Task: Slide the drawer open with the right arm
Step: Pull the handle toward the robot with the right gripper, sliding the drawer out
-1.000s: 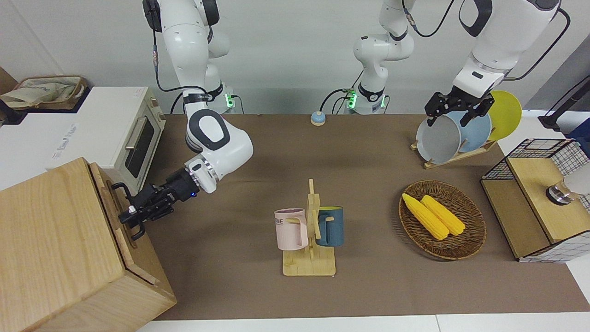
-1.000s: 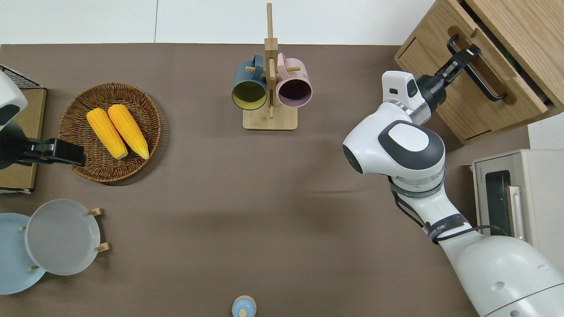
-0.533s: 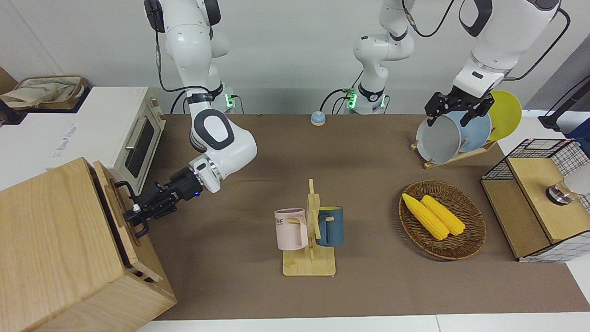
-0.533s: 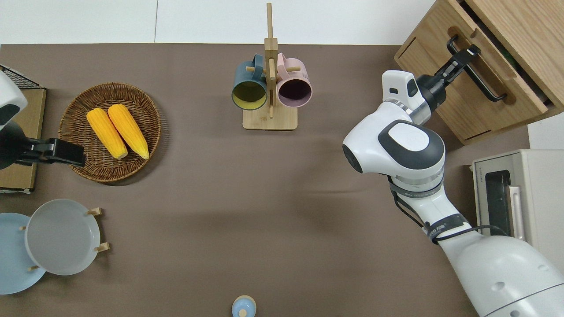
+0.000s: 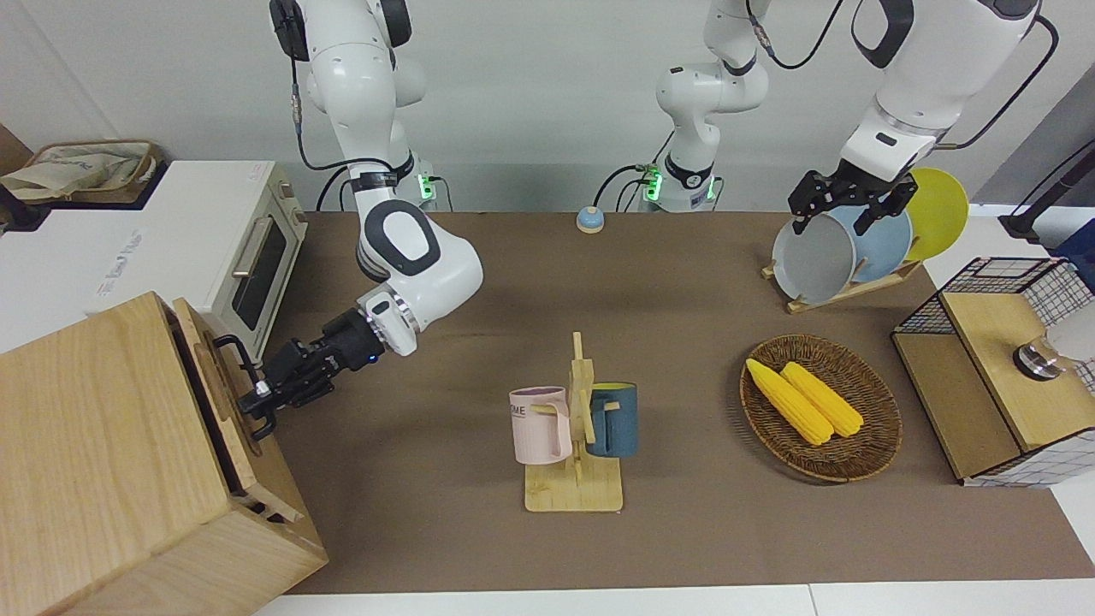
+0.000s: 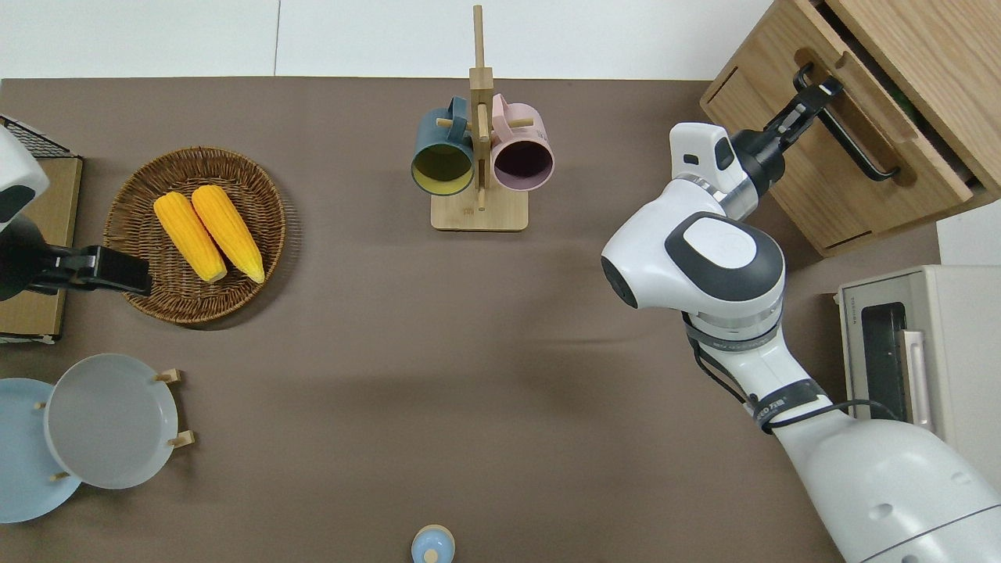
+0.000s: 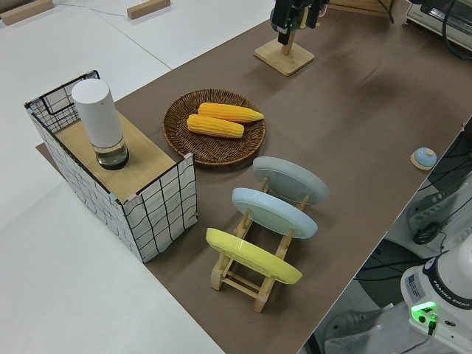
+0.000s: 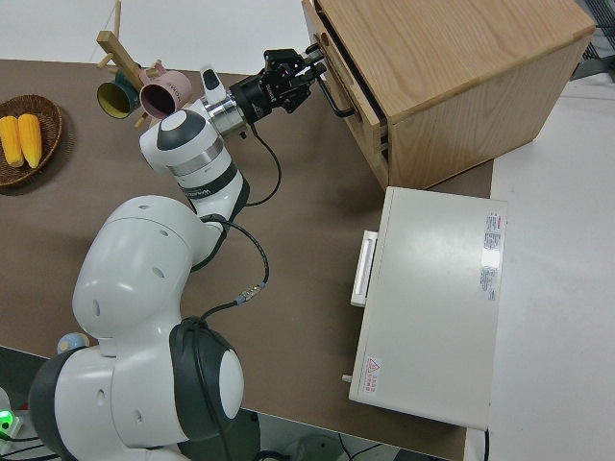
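Note:
The pale-wood cabinet [image 5: 103, 445] stands at the right arm's end of the table. Its drawer [image 5: 248, 466] is pulled part-way out, with a dark gap between the drawer front and the cabinet body. My right gripper [image 5: 257, 400] is shut on the black bar handle [image 5: 231, 349], near the end of the handle farther from the robots. The overhead view shows the same: right gripper [image 6: 817, 92], handle [image 6: 856, 145], drawer front [image 6: 931, 168]. The right side view shows the gripper [image 8: 312, 67] at the handle too. My left arm is parked, and its gripper [image 5: 843, 210] is open.
A white toaster oven [image 5: 248, 257] stands beside the cabinet, nearer to the robots. A mug rack [image 5: 573, 428] with two mugs stands mid-table. A corn basket [image 5: 821, 411], a plate rack [image 5: 855, 248] and a wire-mesh box [image 5: 1001, 368] are at the left arm's end.
My right gripper has drawn back toward the table's middle with the handle in it. The drawer has slid out and the gap at the cabinet has widened. The left arm has not moved.

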Motion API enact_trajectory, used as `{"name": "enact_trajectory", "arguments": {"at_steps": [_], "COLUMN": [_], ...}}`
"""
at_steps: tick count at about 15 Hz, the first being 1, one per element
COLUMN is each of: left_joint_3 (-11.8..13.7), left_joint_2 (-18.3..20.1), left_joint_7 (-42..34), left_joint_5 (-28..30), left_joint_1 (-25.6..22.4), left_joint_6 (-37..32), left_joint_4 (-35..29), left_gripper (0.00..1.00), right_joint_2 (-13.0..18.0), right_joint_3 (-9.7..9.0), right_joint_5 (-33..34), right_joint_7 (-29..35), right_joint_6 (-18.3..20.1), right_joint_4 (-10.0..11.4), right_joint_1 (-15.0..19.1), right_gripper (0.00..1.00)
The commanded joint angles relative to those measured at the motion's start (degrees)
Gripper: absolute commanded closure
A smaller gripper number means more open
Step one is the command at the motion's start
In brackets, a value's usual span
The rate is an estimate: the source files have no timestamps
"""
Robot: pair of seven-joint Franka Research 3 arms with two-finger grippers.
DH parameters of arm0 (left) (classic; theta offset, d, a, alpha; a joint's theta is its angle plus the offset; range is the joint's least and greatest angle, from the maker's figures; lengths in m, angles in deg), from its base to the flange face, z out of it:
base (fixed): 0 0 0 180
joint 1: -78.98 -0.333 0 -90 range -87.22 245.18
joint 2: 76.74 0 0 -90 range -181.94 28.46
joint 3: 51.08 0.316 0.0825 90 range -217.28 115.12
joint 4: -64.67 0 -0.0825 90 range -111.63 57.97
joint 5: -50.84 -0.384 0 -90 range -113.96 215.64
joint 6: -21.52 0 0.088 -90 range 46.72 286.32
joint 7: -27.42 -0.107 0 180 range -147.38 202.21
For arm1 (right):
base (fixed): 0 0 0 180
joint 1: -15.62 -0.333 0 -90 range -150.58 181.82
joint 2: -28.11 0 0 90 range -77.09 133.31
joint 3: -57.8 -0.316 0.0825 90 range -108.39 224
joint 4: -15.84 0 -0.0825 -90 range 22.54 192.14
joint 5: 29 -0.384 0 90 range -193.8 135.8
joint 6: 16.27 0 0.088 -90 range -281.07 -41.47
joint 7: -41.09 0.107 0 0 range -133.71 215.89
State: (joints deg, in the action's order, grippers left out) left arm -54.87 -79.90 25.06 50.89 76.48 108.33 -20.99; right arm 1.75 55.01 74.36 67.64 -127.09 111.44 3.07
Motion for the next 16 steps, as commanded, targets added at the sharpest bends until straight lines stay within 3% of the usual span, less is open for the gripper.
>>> {"name": "enact_trajectory", "arguments": {"at_steps": [1, 6, 12, 16], "left_joint_3": [0.02, 0.02, 0.02, 0.02], "left_joint_2": [0.25, 0.25, 0.25, 0.25], "left_joint_7": [0.6, 0.6, 0.6, 0.6], "left_joint_5": [-1.02, -1.02, -1.02, -1.02], "left_joint_1": [0.39, 0.39, 0.39, 0.39], "left_joint_6": [-1.03, -1.03, -1.03, -1.03], "left_joint_4": [0.58, 0.58, 0.49, 0.58], "left_gripper": [0.01, 0.01, 0.01, 0.01], "right_joint_2": [0.61, 0.7, 0.7, 0.7], "right_joint_3": [-0.11, -0.82, -0.99, -3.1], "right_joint_5": [-0.09, -2.71, -8.17, -9.93], "right_joint_7": [-2.11, -3.25, -4.58, -5.19], "right_joint_6": [-0.27, 1.39, 10.7, 16.68], "right_joint_4": [-0.67, -0.67, -1.2, -1.38], "right_joint_1": [0.16, -1.41, -8.88, -11.35], "right_gripper": [1.0, 1.0, 1.0, 1.0]}}
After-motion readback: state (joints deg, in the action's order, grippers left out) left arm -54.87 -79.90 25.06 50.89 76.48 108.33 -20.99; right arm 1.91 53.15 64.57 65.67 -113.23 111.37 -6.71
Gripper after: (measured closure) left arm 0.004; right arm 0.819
